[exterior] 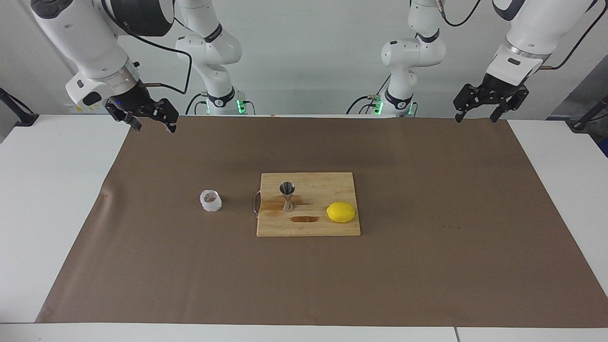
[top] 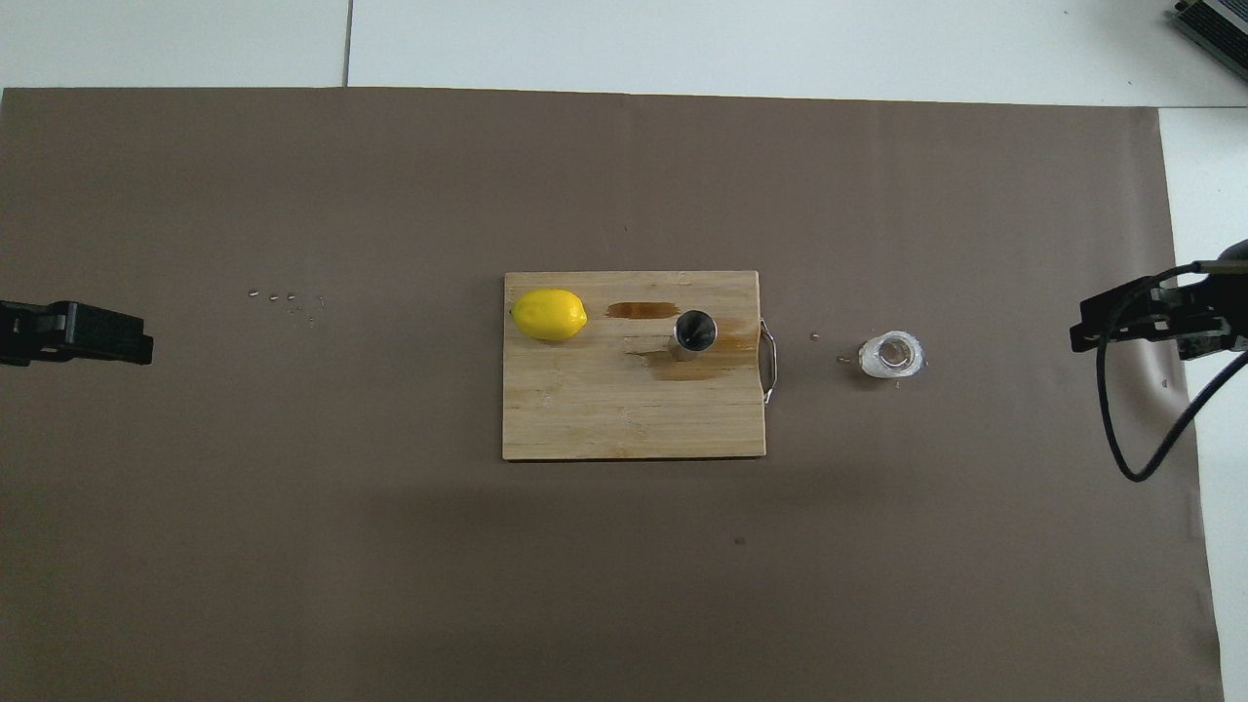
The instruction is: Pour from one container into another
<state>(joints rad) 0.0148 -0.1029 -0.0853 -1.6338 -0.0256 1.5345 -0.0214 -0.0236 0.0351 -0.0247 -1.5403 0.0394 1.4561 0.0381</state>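
Observation:
A small clear bumpy glass cup (exterior: 210, 200) (top: 890, 355) stands upright on the brown mat, beside the cutting board's metal handle, toward the right arm's end. The steel hourglass jigger (exterior: 287, 196) (top: 694, 331) stands upright on the wooden cutting board (exterior: 327, 229) (top: 604, 419), with a brown wet stain at its foot. My right gripper (exterior: 155, 127) hangs open and empty over the mat's edge at the right arm's end, well away from the cup. My left gripper (exterior: 476, 118) hangs open and empty over the mat's edge at the left arm's end.
A yellow lemon (exterior: 341, 212) (top: 549, 314) lies on the board beside the jigger, toward the left arm's end. A second brown streak (exterior: 304, 219) marks the board between them. A black cable (top: 1141, 429) loops from the right arm.

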